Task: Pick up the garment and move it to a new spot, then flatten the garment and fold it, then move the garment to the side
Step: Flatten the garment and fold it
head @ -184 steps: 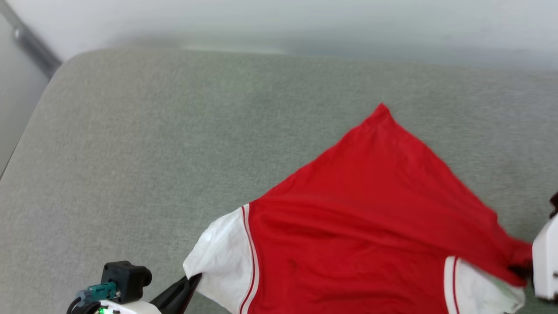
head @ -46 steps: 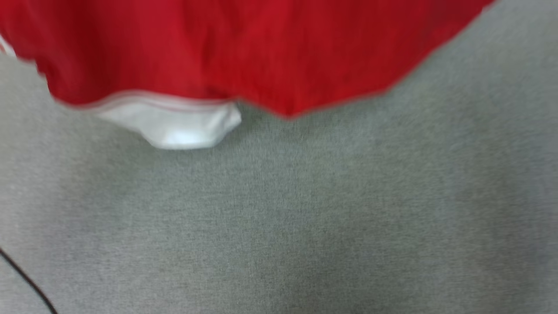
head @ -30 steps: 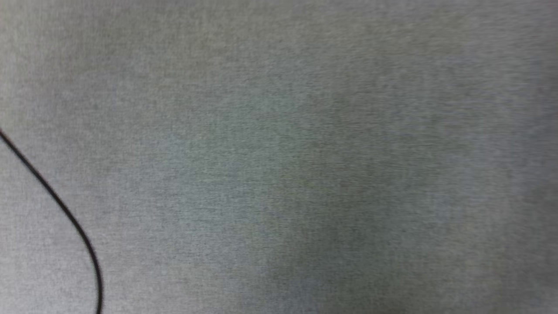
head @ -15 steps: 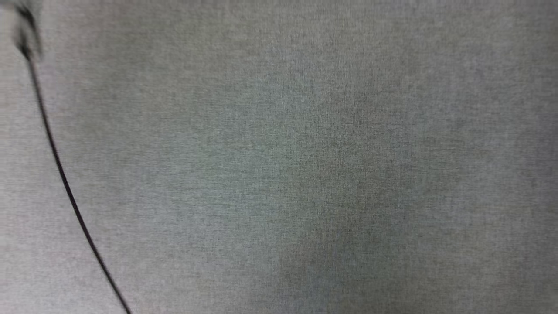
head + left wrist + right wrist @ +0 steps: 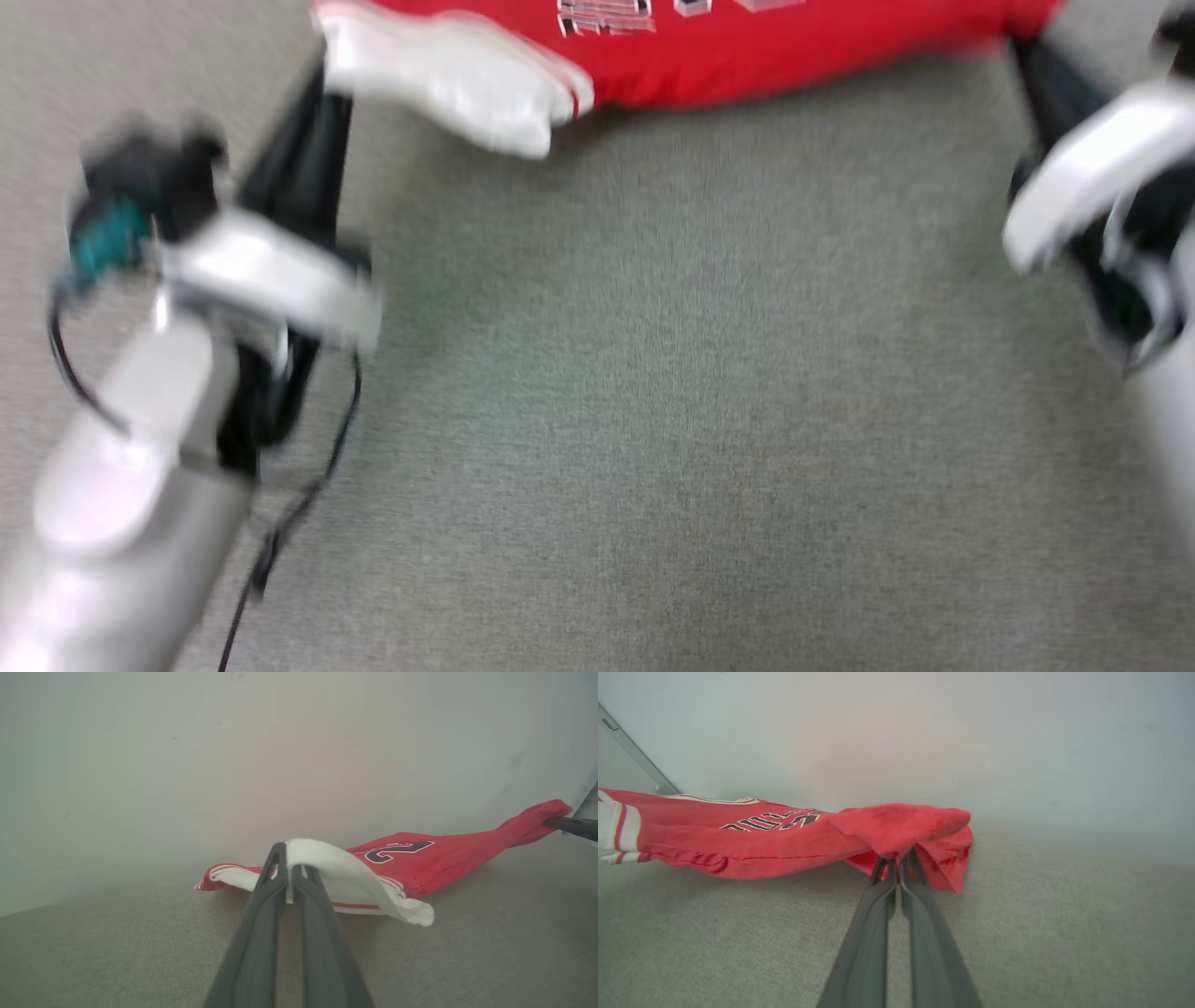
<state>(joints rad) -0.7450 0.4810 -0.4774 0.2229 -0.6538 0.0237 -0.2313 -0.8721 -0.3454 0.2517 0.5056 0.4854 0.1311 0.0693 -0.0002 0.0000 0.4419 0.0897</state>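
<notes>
The garment (image 5: 747, 47), a red jersey with white sleeves and black lettering, is held stretched along the top of the head view above the grey fabric surface (image 5: 653, 420). My left gripper (image 5: 317, 121) is shut on its white sleeve (image 5: 345, 877), pinched at the fingertips (image 5: 280, 856) in the left wrist view. My right gripper (image 5: 1036, 70) is shut on a bunched red corner (image 5: 906, 828) at the other end. The garment (image 5: 738, 844) hangs slightly raised between the two grips. The head view is blurred.
A pale wall (image 5: 280, 756) rises right behind the garment. A grey metal bar (image 5: 630, 746) runs along the wall at the far left of the right wrist view. A thin black cable (image 5: 308, 485) dangles from my left arm.
The head camera has swung: half a second ago it showed bare grey fabric and a cable, now both arms and the garment's near edge are in view.
</notes>
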